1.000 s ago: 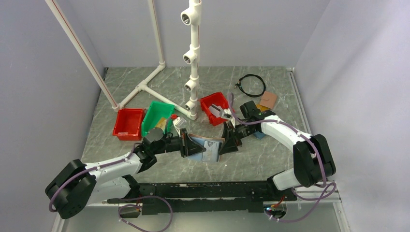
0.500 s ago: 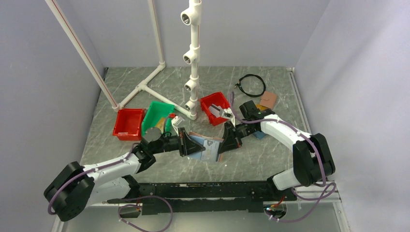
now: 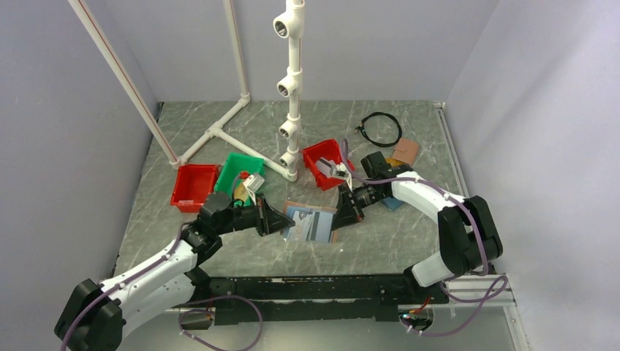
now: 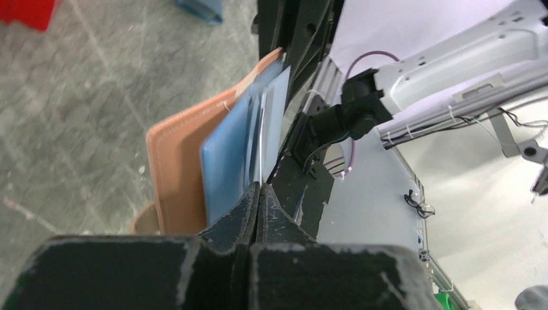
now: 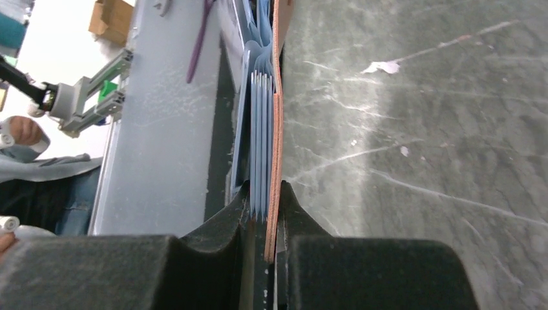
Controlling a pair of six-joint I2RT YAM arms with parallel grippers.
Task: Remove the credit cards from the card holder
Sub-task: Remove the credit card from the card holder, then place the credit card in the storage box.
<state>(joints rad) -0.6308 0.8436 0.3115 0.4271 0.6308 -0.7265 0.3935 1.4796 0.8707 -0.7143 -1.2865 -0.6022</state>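
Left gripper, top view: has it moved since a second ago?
Yes. The left gripper has drawn back leftward, toward the left-hand red bin.

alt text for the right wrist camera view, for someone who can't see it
The right gripper is clamped on the edge of the card holder, seen edge-on: tan leather on one side, a stack of light blue inner layers on the other. Grey marbled table fills the right of the view.
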